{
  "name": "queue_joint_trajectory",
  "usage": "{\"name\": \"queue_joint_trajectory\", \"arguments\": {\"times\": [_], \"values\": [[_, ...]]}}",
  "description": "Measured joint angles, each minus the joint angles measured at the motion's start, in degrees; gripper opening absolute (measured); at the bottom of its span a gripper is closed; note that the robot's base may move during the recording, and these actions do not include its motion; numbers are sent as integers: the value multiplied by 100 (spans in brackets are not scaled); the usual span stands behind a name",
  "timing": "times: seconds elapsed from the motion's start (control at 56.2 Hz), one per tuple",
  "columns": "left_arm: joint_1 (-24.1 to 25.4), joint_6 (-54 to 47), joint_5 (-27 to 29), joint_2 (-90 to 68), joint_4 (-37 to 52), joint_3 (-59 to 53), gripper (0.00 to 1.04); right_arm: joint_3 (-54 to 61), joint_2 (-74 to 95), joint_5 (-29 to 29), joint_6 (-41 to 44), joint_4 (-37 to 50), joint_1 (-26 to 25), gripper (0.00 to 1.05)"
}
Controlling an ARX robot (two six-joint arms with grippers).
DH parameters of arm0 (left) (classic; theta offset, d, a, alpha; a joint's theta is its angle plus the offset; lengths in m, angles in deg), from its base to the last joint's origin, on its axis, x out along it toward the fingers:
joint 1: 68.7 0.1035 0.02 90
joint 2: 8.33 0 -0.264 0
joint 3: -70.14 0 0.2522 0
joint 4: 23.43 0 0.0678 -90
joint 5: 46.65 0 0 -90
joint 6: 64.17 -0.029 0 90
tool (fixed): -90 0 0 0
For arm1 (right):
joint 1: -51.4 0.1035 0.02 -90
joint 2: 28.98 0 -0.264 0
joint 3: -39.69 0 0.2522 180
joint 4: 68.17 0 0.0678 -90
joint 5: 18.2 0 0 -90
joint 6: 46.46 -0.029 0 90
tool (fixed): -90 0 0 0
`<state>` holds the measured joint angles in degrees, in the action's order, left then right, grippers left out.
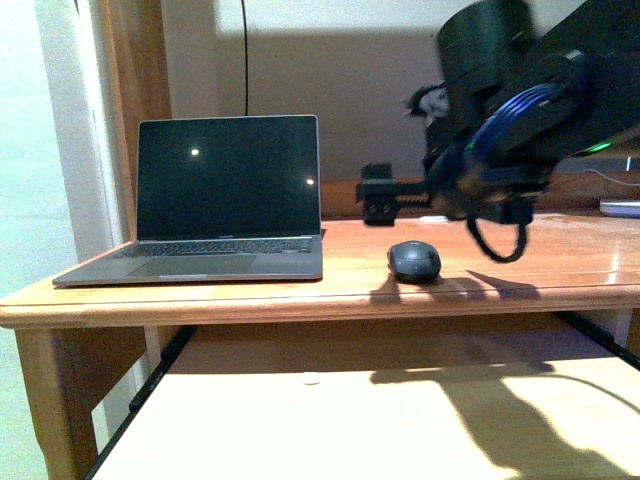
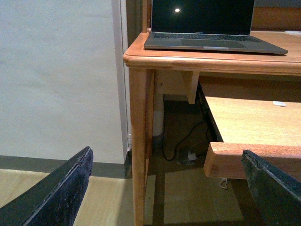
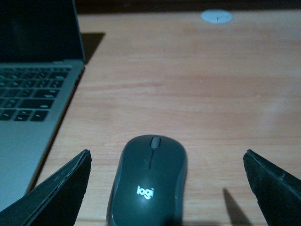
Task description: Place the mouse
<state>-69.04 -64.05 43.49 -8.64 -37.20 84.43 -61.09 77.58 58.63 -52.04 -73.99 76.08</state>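
status: mouse [image 1: 414,261] lies flat on the surface [image 1: 540,262], to the right of the laptop [image 1: 228,195], near its front corner and apart from it. wheel end points at the back wall, logo end at us

right fingers [image 3: 63,190] are spread wide, one on each side of the mouse, with bare wood between each tip and the shell, so nothing is pinched. in the front view the right arm [image 1: 520,110] hangs over the mouse and we see no contact

left fingers [image 2: 61,193] are also spread and hold nothing. they sit low off the left end of the desk, facing its leg and the pull-out tray [image 2: 244,122], so they're not involved

our read: the mouse is down where a mouse belongs, so we're at the release end of the place, not the carry. we can't rule out a pre-grasp line-up, since the geometry looks the same either way

next move, if it's a release: hold the fingers wide and lift straight up and back before any sideways swing. the shell is smooth and domed, so a brush from either tip would likely skate it toward the laptop edge. nothing else is close, and the small white disc [image 3: 217,16] sits well apart at the back

if it's a grasp instead: drop lower and close on the flanks below the dome
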Motion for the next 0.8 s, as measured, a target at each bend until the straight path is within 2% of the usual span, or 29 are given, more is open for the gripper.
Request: {"name": "queue_joint_trajectory", "arguments": {"times": [0.267,0.498,0.676,0.8], "values": [[0,0,-2,0,0,0,97,2752,-2354,2444,133,935,-892,97],[0,0,0,2,0,0,97,4942,-3851,4852,693,1108,-2087,97],[0,0,0,0,0,0,97,5770,-4301,5960,1491,590,-2894,97],[0,0,-2,0,0,0,97,6212,-4406,6293,2063,295,-3069,97]]}}
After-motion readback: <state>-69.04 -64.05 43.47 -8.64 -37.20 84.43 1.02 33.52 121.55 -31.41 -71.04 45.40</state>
